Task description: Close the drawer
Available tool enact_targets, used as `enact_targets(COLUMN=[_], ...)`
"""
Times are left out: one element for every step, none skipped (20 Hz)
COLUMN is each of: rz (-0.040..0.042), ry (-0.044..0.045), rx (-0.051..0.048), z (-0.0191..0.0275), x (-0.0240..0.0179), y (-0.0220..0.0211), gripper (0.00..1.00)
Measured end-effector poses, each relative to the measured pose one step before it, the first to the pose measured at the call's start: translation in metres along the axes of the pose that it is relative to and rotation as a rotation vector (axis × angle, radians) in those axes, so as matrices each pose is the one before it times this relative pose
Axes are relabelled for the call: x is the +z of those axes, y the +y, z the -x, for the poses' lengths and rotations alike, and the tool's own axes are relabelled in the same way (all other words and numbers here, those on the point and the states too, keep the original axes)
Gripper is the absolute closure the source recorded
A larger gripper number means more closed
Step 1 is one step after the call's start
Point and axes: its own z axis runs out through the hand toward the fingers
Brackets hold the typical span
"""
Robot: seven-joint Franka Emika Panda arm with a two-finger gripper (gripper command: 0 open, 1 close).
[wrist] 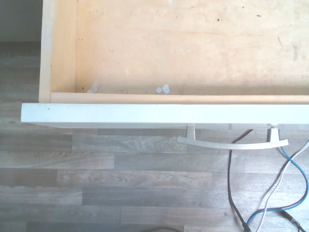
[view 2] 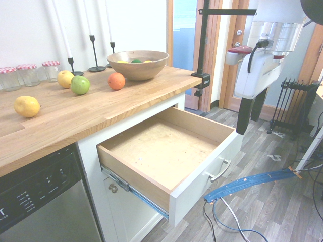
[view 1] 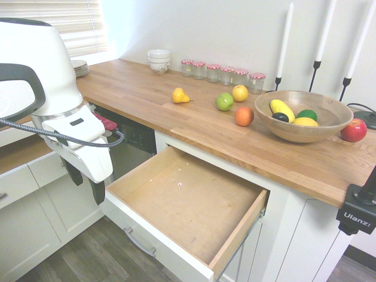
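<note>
The gripper (view 1: 86, 183), jaws wide apart and holding nothing, hangs at nine o'clock of the opened drawer (view 1: 185, 202).

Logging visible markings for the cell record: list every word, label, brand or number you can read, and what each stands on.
"Ulanzi": on the black clamp at the counter's right end, first exterior view.
Dishwasher panel, second exterior view: a light "T" at the left picture edge, the rest cut off; its small button markings are too small to read.
White bowls: dark marking, too small to read.
</note>
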Motion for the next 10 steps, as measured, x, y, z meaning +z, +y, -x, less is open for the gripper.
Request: enact_targets(rz=[0.00004,0.00007,0.00117,0.00163,0.00247,0.00209,0.00258,0.00225,0.00430,0.00429], ry=[-0.00005,-0.00006,-0.00101,-0.00133,-0.00200,-0.00154,-0.00177,-0.00076,-0.00239,-0.00217], rx=[0.00000,0.00000,0.00008,0.00020,0.00040,0.00061,0.00142,0.00284,0.00344,0.00352], z=[0.00000,0.00002,0.00032,0.00063,0.00087,0.00060,0.00046,0.00009,-0.00012,-0.00031], x=[0.00003,0.00004,0.00075,0.00160,0.00242,0.00296,0.00376,0.00558,0.00754,0.00832], y=[0.00000,0.00002,0.00042,0.00086,0.00128,0.00119,0.00160,0.00236,0.00274,0.00277], gripper=[0.00,0.00,0.00,0.00,0.00,0.00,0.00,0.00,0.00,0.00])
